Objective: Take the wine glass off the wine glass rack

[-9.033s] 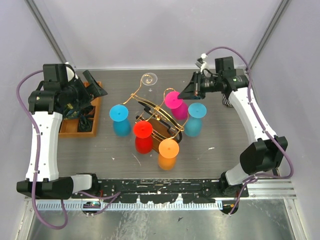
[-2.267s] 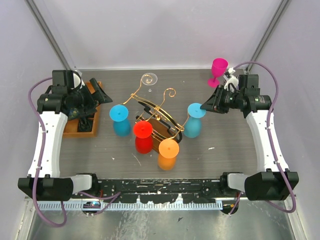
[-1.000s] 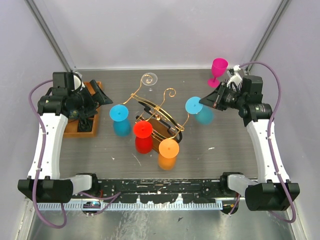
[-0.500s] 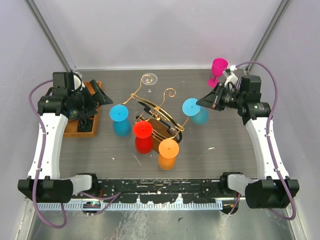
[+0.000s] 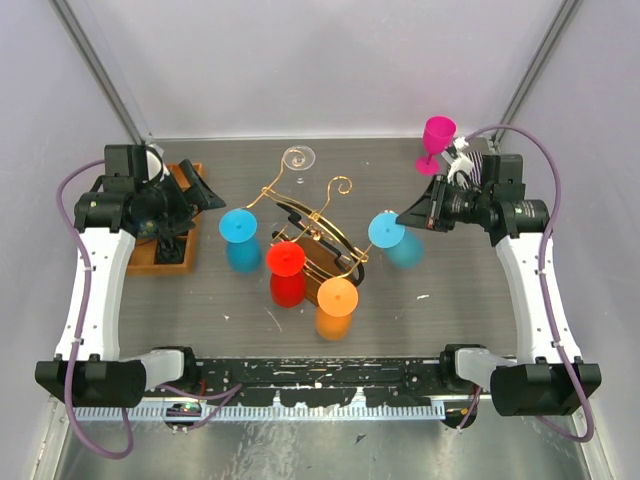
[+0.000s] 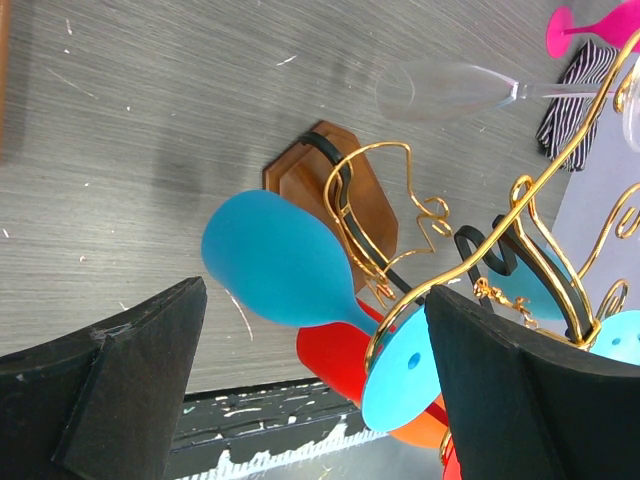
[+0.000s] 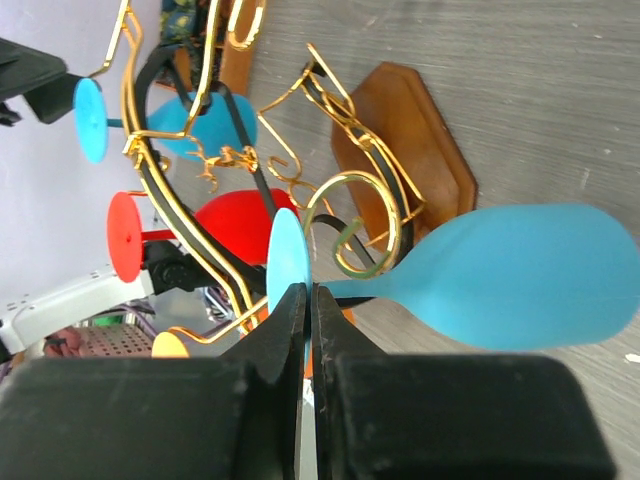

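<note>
The gold wire wine glass rack (image 5: 310, 222) stands mid-table on its brown wooden base (image 7: 405, 150). Blue (image 5: 238, 226), red (image 5: 285, 258) and orange (image 5: 338, 295) glasses hang on it, and a clear glass (image 5: 297, 158) hangs at the back. My right gripper (image 5: 405, 218) is shut on the foot disc (image 7: 288, 262) of a teal wine glass (image 7: 520, 275), held tilted at the rack's right end. Its stem lies just beside a curled arm (image 7: 352, 228). My left gripper (image 5: 205, 190) is open and empty left of the rack, facing the blue glass (image 6: 275, 260).
A pink glass (image 5: 437, 140) stands upright at the back right, beside a striped cloth (image 6: 575, 95). An orange compartment tray (image 5: 165, 250) sits at the left under the left arm. Grey walls close in the back and both sides.
The right gripper has taken hold of the teal glass. In the last half second it moved a little toward the near side. The left arm has moved down a little.
</note>
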